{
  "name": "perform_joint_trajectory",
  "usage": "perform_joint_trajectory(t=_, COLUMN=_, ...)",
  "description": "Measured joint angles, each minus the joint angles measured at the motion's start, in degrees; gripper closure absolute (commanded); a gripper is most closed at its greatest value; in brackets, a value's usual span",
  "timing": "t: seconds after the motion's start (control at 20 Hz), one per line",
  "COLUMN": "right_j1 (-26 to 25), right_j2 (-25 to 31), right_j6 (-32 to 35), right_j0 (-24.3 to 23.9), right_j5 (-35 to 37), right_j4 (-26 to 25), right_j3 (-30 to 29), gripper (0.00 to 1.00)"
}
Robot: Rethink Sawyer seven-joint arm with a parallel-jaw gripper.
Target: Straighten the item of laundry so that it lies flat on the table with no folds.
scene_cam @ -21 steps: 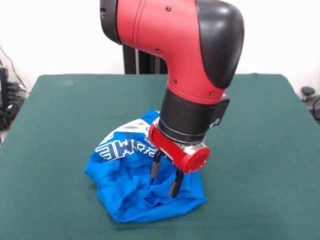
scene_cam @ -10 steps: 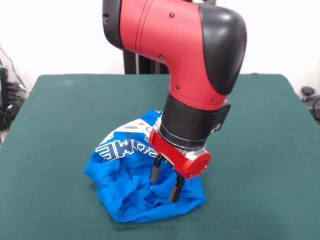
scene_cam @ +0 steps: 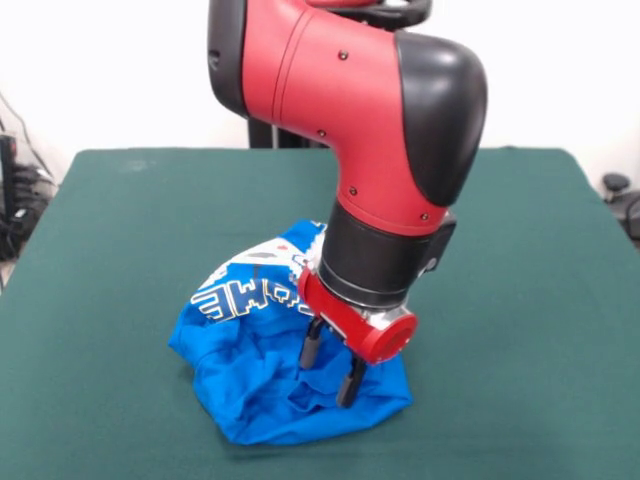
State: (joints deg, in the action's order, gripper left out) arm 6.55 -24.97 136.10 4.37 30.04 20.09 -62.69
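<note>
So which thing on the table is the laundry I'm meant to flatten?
On the dark green table, look beneath the red arm's claw. The laundry is the crumpled bright blue shirt heaped there, with white pixel lettering showing on its far side; nothing else lies on the cloth.

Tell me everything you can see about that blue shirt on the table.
The blue shirt looks like soft cloth, bright blue with white blocky lettering on its upper fold. It lies crumpled in a heap, full of folds, toward the near side of the green table. The robot's gripper reaches down toward it, and its two dark fingers stand apart, just above the wrinkled cloth.
</note>
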Motion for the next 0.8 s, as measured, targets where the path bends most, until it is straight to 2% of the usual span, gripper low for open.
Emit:
perform_joint_trajectory(t=0.2, right_j1=-0.71, right_j2=0.00, right_j6=0.00, right_j0=0.00, right_j5=-0.01, right_j4=-0.02, right_j3=0.00, gripper=0.00)
perform_joint_trajectory(t=0.25, right_j1=-0.87, right_j2=-0.01, right_j6=0.00, right_j0=0.00, right_j5=-0.01, right_j4=-0.05, right_j3=0.00, gripper=1.00)
perform_joint_trajectory(t=0.8, right_j1=-0.96, right_j2=-0.36, right_j6=0.00, right_j0=0.06, right_j5=-0.01, right_j4=-0.05, right_j3=0.01, gripper=1.00)
